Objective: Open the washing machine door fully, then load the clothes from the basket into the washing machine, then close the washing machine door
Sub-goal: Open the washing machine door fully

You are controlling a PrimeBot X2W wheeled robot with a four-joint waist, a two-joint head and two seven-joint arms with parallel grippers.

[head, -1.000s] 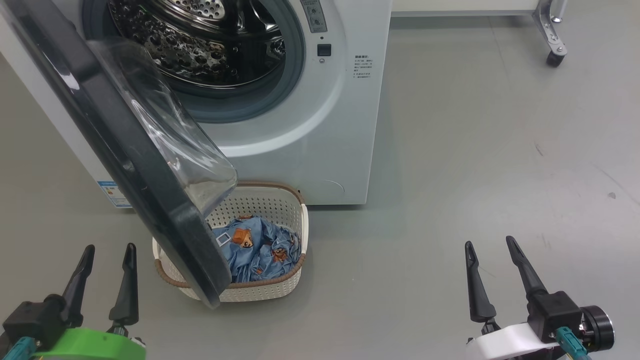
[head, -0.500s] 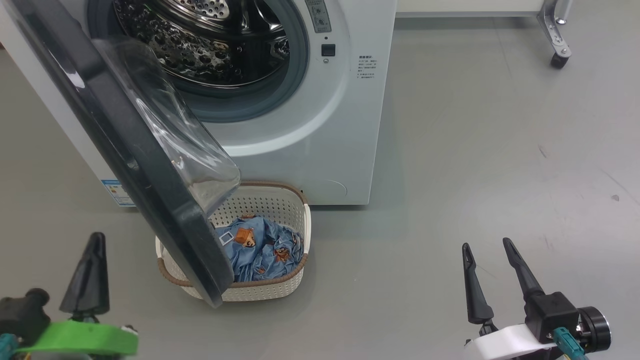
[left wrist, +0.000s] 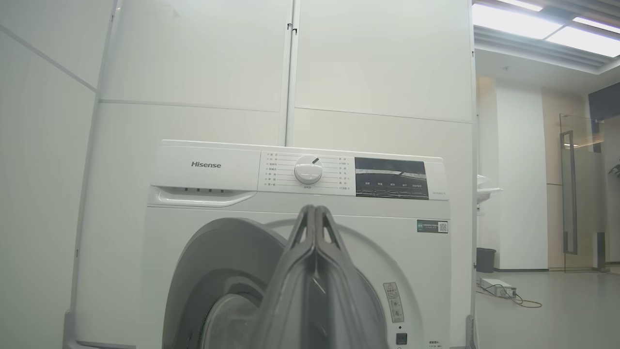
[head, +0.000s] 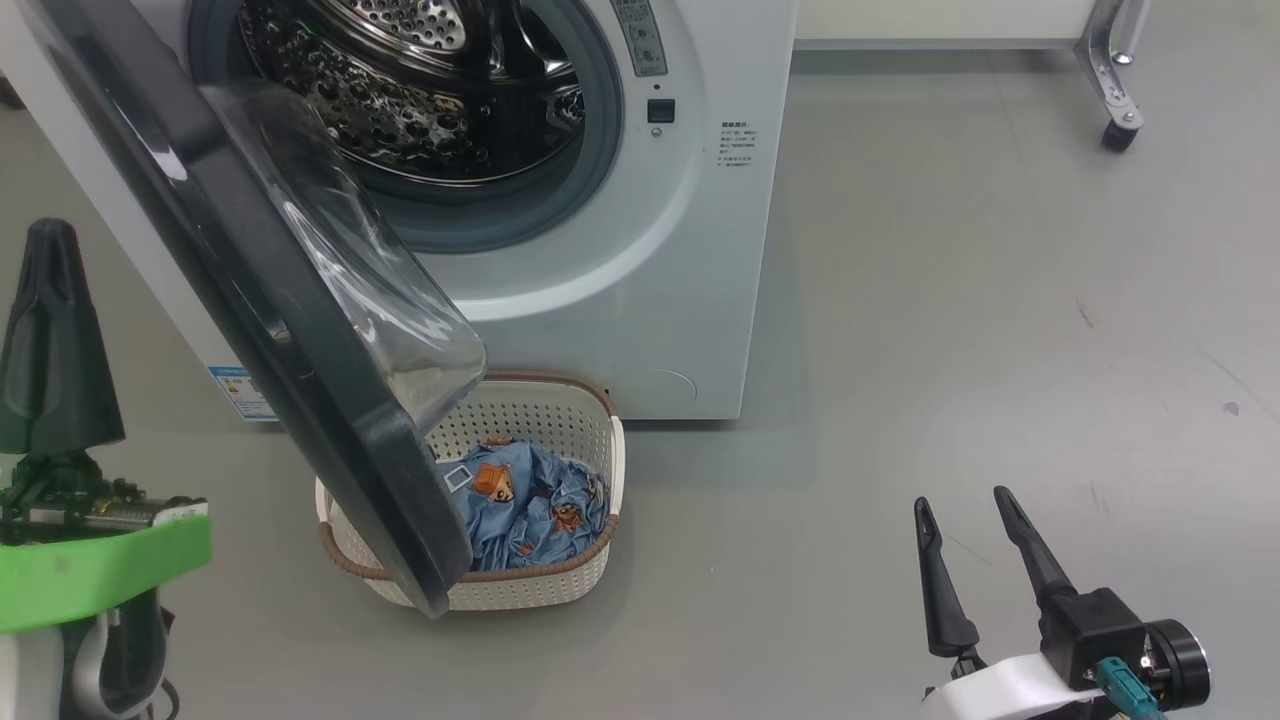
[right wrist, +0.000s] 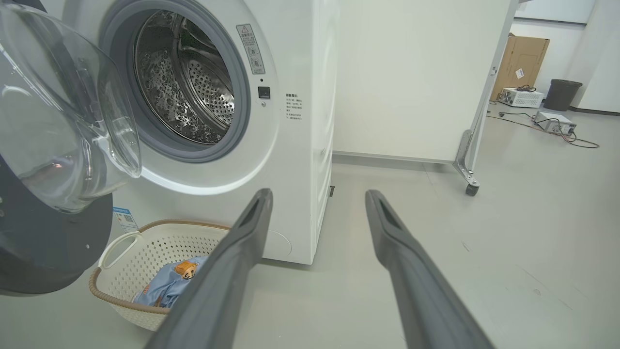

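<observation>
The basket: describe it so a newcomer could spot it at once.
Find the big white washing machine with its door swung open. On the floor before it, partly under that door, sits the basket: cream, perforated, brown-rimmed, holding blue clothes.

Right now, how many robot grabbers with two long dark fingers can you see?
2. The left gripper, shut, stands at the head view's left edge, left of the black-rimmed round door. The right gripper, open, hangs over the grey floor at lower right.
</observation>
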